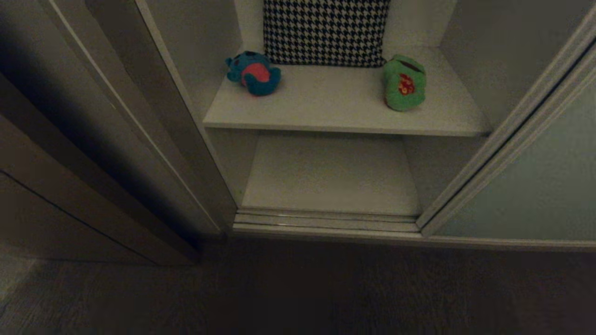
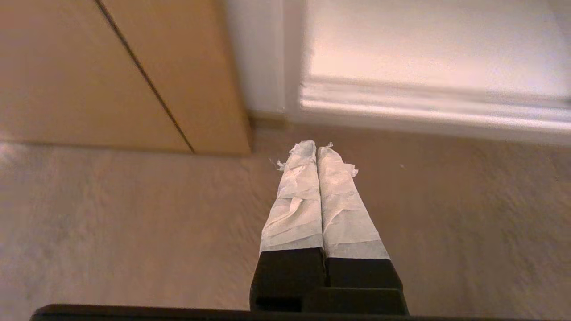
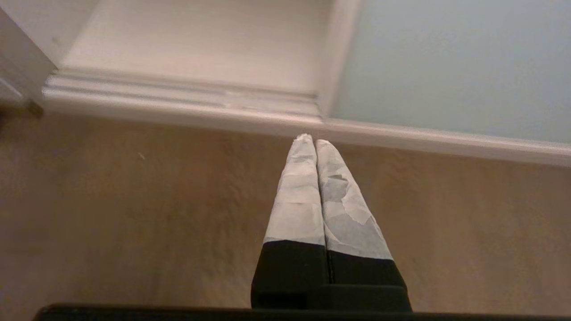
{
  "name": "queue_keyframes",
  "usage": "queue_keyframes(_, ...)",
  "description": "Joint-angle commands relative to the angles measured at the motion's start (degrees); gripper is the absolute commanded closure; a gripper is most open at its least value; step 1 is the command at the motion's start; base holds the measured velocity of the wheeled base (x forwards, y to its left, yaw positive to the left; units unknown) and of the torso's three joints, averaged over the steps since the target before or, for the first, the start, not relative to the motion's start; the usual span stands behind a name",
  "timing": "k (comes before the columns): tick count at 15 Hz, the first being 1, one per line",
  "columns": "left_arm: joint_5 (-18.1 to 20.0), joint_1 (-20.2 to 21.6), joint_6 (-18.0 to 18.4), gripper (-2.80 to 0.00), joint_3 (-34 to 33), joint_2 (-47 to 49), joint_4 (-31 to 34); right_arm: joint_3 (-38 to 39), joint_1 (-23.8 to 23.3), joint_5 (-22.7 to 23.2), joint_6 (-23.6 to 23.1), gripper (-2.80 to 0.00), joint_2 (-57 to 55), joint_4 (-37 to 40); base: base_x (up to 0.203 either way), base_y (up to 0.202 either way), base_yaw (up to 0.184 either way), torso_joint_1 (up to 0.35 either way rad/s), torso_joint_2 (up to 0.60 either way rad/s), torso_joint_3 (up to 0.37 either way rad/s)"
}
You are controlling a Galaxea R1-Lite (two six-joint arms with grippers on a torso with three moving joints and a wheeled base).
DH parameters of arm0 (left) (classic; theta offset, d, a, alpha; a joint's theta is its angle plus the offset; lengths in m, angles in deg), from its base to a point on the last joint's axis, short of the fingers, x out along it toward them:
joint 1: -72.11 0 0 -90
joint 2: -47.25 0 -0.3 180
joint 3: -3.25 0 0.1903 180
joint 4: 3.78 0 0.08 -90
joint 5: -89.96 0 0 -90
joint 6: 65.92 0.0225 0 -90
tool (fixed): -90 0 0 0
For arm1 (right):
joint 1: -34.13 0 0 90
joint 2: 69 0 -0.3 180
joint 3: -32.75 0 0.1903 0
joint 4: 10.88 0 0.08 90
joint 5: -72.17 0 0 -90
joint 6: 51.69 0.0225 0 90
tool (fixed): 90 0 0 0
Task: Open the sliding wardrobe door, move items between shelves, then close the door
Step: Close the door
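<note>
The sliding wardrobe door (image 1: 535,186) stands pushed right, so the shelves are reachable. On the upper shelf (image 1: 344,122), the blue bear (image 1: 253,73) lies near the left edge and the green frog (image 1: 404,83) near the right. The left gripper (image 2: 316,149) and right gripper (image 3: 311,141) hang closed and empty above the floor (image 1: 326,288).

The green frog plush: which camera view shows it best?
The head view: the green frog plush lies in full sight on the upper shelf, right of the teal-blue bear. Both wrist views miss it: each shows only its own shut gripper, left and right, over the floor.
</note>
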State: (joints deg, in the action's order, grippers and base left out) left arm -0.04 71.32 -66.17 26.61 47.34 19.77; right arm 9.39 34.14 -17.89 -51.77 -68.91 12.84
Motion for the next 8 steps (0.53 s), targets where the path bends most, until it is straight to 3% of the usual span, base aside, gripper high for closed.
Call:
queue_keyframes(1,0.0,0.0,0.0,0.00,0.0,0.1,0.0,0.1,0.0,0.0,0.0,0.00,0.0,0.0,-0.176,-0.194,-0.003,0.002,0.01,0.004)
queue_keyframes(8,0.0,0.0,-0.1,0.00,0.0,0.1,0.0,0.1,0.0,0.0,0.0,0.00,0.0,0.0,-0.017,-0.133,-0.006,-0.002,0.00,0.004)
